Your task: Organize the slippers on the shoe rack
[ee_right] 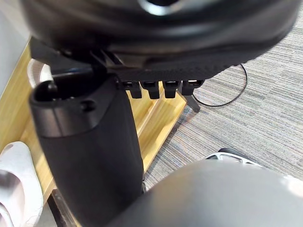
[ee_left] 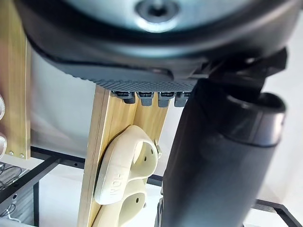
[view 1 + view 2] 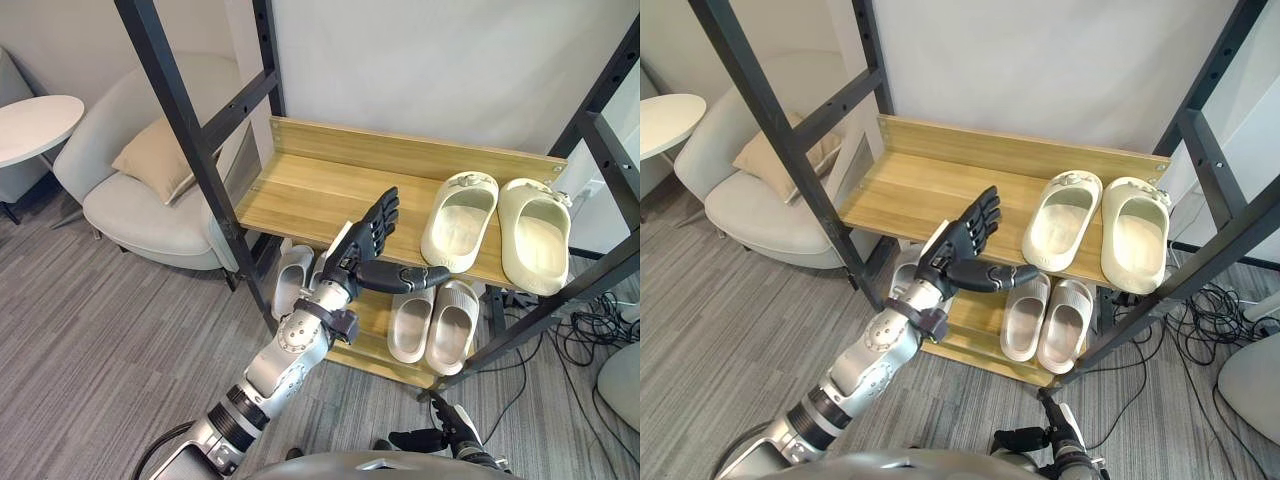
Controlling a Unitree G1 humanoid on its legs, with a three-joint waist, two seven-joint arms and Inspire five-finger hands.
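A pair of cream slippers (image 3: 460, 218) (image 3: 535, 235) lies side by side on the right part of the rack's upper wooden shelf (image 3: 320, 190). On the lower shelf (image 3: 368, 348) sit a beige pair (image 3: 430, 325) and, to their left, a white pair (image 3: 292, 280) partly hidden by my left arm. My left hand (image 3: 350, 252) hovers open over the upper shelf's front edge, left of the cream slippers, fingers straight, thumb stretched toward them, holding nothing. The left wrist view shows a cream slipper (image 2: 123, 170) past the fingers. My right hand (image 3: 445, 435) hangs low, open and empty, near the floor.
Black frame bars (image 3: 190, 130) cross in front of the rack on the left and right (image 3: 570, 300). A grey armchair (image 3: 140, 205) with a tan cushion (image 3: 155, 155) and a round white table (image 3: 35, 125) stand at the left. Cables (image 3: 590, 330) lie on the carpet at right.
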